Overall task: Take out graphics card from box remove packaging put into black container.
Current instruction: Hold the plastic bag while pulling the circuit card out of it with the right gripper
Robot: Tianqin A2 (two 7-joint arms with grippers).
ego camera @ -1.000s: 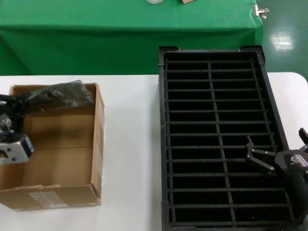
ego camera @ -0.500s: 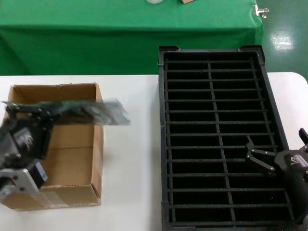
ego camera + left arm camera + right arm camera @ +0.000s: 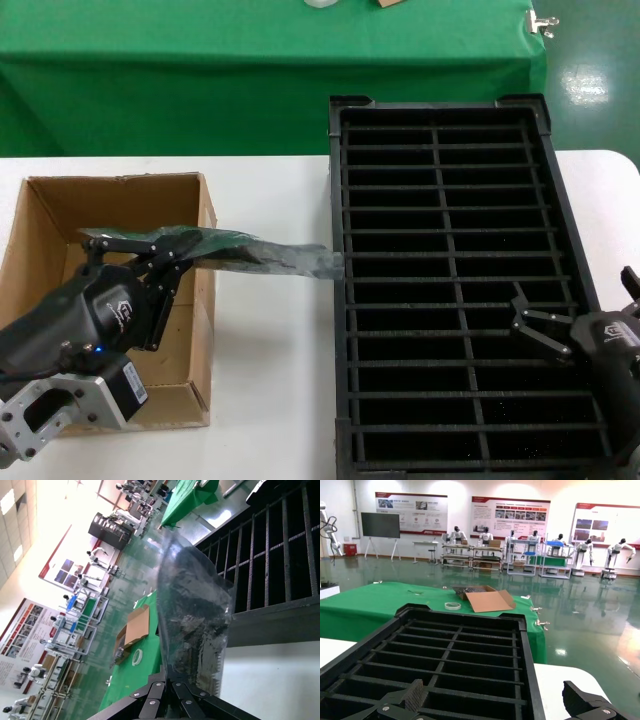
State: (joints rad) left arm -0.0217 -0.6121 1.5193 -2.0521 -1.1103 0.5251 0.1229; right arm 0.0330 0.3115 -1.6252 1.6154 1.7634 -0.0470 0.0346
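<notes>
I am pinching one end of the packaging (image 3: 255, 252) with my left gripper (image 3: 135, 243), and the bag is sticking out flat to the right, held in the air. Its gripped end is hanging over the right side of the box (image 3: 203, 300); its free end is reaching across the bare strip of white table (image 3: 270, 400) and just meeting the left wall of the black container (image 3: 338, 300). In my left wrist view the crinkly bag (image 3: 197, 630) is standing out from between my fingers (image 3: 180, 700), and the dark graphics card (image 3: 200, 605) is showing through the plastic, inside it. The box is sitting open at the left of the table, with my left arm lying over its near half. My right gripper (image 3: 580, 310) is hovering over the near right part of the black container, jaws spread wide and gripping nothing. The slots (image 3: 460, 655) below it are lying in 2 columns
</notes>
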